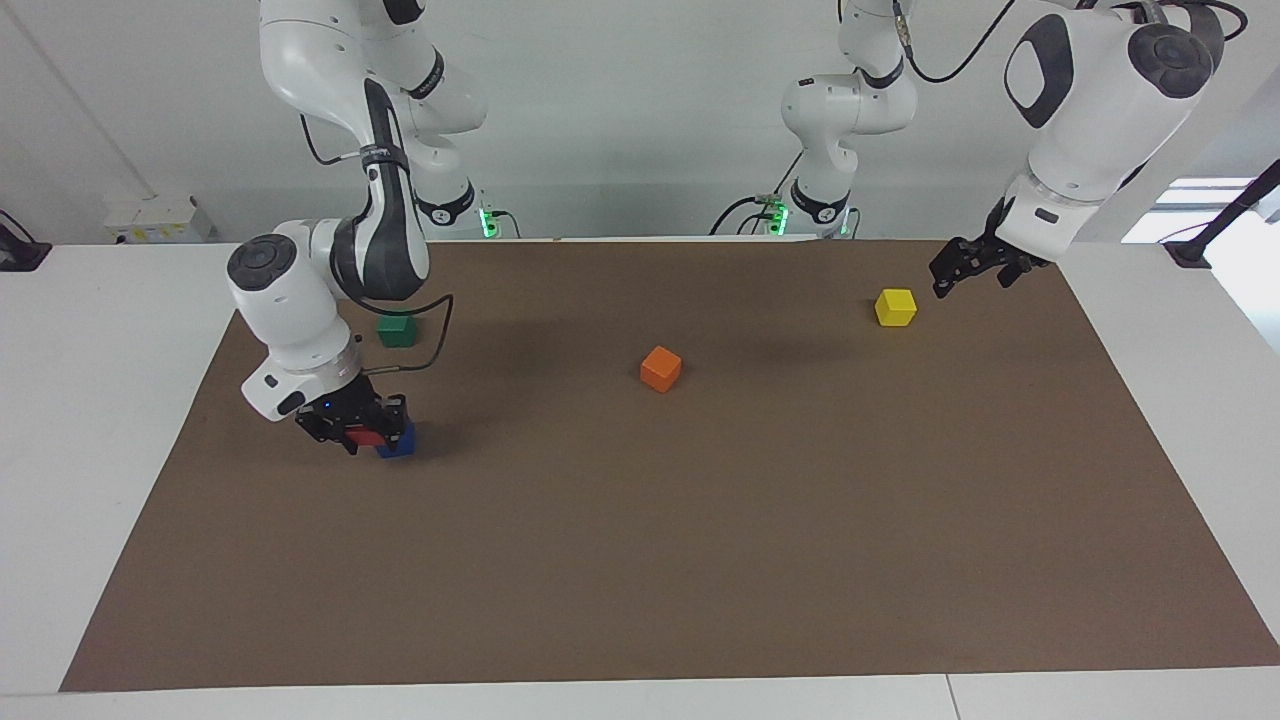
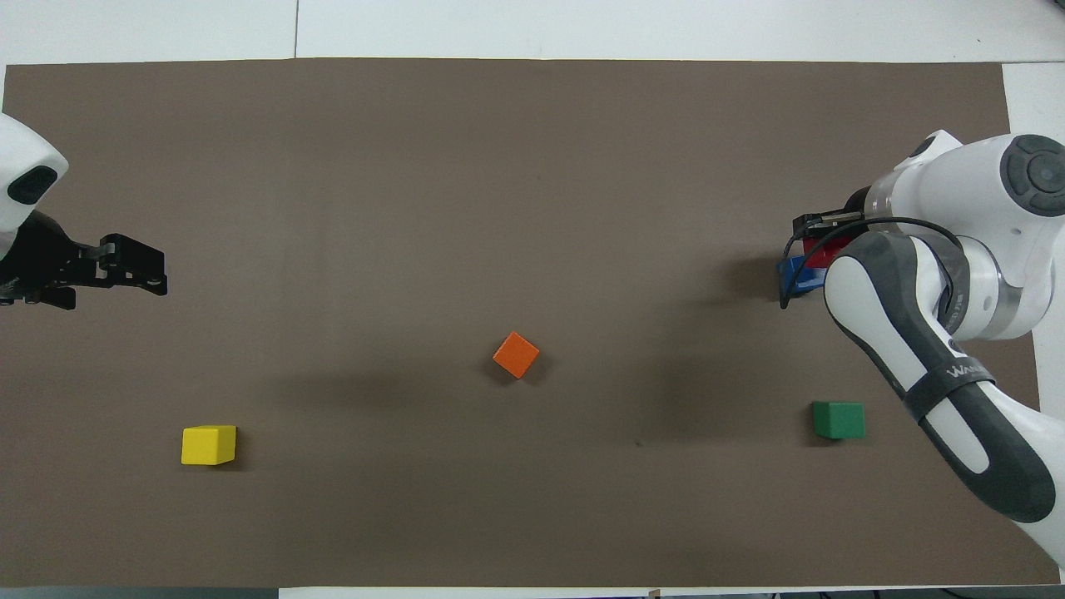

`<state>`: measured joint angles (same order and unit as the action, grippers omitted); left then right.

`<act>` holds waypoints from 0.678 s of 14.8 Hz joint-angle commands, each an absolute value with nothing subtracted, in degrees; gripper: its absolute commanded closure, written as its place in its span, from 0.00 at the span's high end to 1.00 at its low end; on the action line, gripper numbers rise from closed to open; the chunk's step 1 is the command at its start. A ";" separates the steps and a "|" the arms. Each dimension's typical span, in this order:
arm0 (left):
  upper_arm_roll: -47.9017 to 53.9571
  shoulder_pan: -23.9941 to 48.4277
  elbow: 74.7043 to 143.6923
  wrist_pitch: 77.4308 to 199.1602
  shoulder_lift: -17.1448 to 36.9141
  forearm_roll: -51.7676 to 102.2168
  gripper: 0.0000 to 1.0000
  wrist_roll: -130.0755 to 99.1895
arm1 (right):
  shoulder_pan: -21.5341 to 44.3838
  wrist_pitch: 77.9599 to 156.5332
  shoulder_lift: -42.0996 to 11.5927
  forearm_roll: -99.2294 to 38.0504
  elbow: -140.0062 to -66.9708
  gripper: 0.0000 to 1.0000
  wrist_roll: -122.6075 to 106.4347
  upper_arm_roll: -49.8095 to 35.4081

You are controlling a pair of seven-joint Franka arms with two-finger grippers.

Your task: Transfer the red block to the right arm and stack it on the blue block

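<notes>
My right gripper point(image 1: 366, 434) is shut on the red block point(image 1: 364, 437), low over the brown mat at the right arm's end of the table. The blue block point(image 1: 402, 442) lies right under it and partly shows past the fingers. Whether red rests on blue I cannot tell. From overhead, the red block point(image 2: 825, 253) peeks out beside the right gripper point(image 2: 819, 243), with the blue block point(image 2: 796, 275) below it and the arm covering the rest. My left gripper point(image 1: 943, 284) point(image 2: 158, 279) hangs open and empty at the left arm's end.
An orange cube point(image 1: 660, 368) point(image 2: 516, 354) lies mid-mat. A green cube point(image 1: 397, 330) point(image 2: 839, 419) sits nearer to the robots than the blue block. A yellow cube point(image 1: 895, 307) point(image 2: 208, 444) lies by the left gripper. The brown mat point(image 1: 700, 560) covers most of the white table.
</notes>
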<state>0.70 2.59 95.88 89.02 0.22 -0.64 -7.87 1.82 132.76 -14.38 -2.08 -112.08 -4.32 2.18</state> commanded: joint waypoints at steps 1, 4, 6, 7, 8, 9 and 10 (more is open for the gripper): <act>0.53 2.46 96.24 88.15 -0.35 -0.79 1.00 -8.00 | 1.23 134.82 -13.18 -3.34 -114.78 0.00 -6.06 1.76; 0.53 2.46 96.24 88.15 -0.35 -0.79 1.00 -8.00 | 1.14 135.00 -13.01 -3.34 -115.22 0.00 -5.98 1.84; 0.53 2.46 96.24 88.15 -0.35 -0.79 1.00 -8.00 | 1.14 135.26 -13.18 -3.34 -115.49 0.00 -6.06 1.84; 0.61 2.46 96.24 88.15 -0.35 -0.79 1.00 -8.00 | 1.14 136.22 -13.18 -3.34 -115.84 0.00 -6.15 1.85; 0.53 2.46 96.24 88.15 -0.35 -0.79 1.00 -8.00 | 1.14 137.10 -13.18 -3.34 -116.36 0.00 -6.24 1.85; 0.53 2.46 96.24 88.15 -0.35 -0.79 1.00 -8.00 | 1.23 137.28 -13.18 -3.34 -116.63 0.00 -6.24 1.85; 0.53 2.46 96.24 88.15 -0.35 -0.79 1.00 -8.00 | 1.32 137.46 -13.10 -3.34 -116.80 0.00 -6.24 1.76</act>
<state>0.69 2.58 95.88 89.01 0.22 -0.64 -7.88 1.82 135.59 -14.37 -2.08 -114.67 -4.32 2.17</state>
